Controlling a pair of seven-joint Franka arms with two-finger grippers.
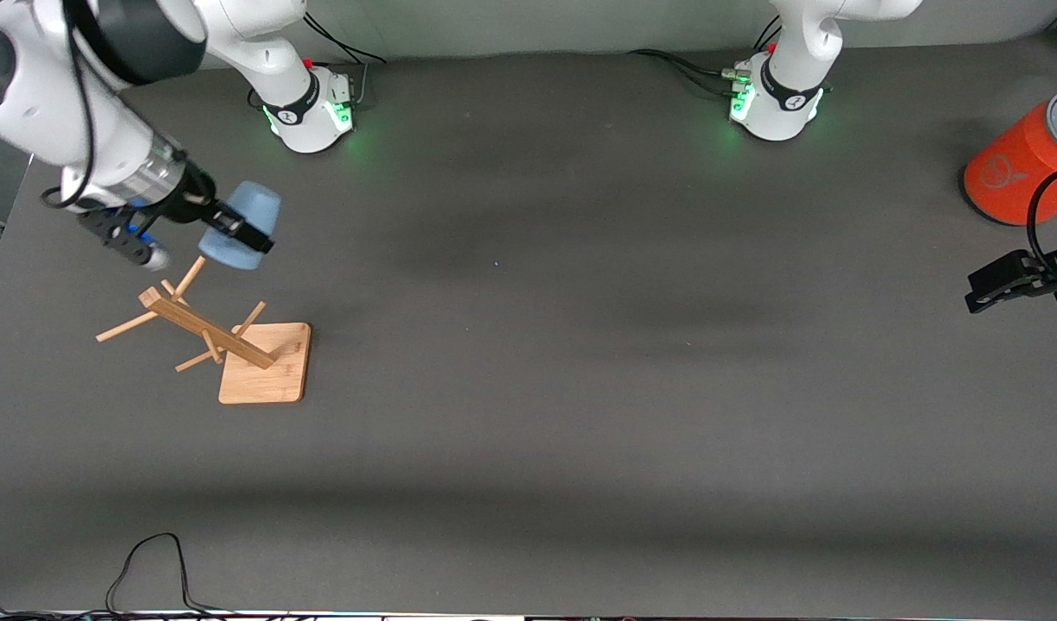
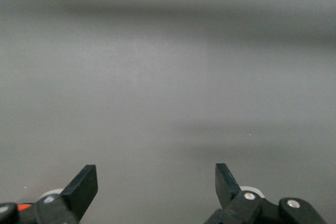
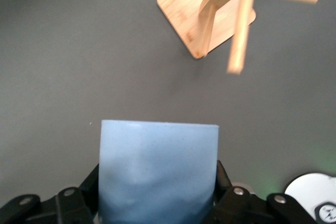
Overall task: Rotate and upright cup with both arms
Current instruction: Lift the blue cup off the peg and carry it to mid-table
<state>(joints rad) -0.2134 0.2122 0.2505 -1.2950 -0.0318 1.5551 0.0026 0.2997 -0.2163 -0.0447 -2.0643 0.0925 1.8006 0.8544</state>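
One arm has the cup (image 1: pixel 242 226): the right gripper (image 1: pixel 239 231) clamps it tilted over the wooden rack (image 1: pixel 226 341); the left gripper (image 1: pixel 1003 280), open and empty, waits well apart near the orange cylinder (image 1: pixel 1024 164).

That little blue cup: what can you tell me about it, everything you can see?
The cup is a small pale-blue tumbler, smooth, tapered, with no handle; it looks like matte plastic. It is off the table, tipped over rather than upright, gripped across its sides by the right claw, whose black fingers press against both walls. It hangs over the wooden peg rack at the right arm's end of the table. Nothing else touches it. Its inside is not visible.
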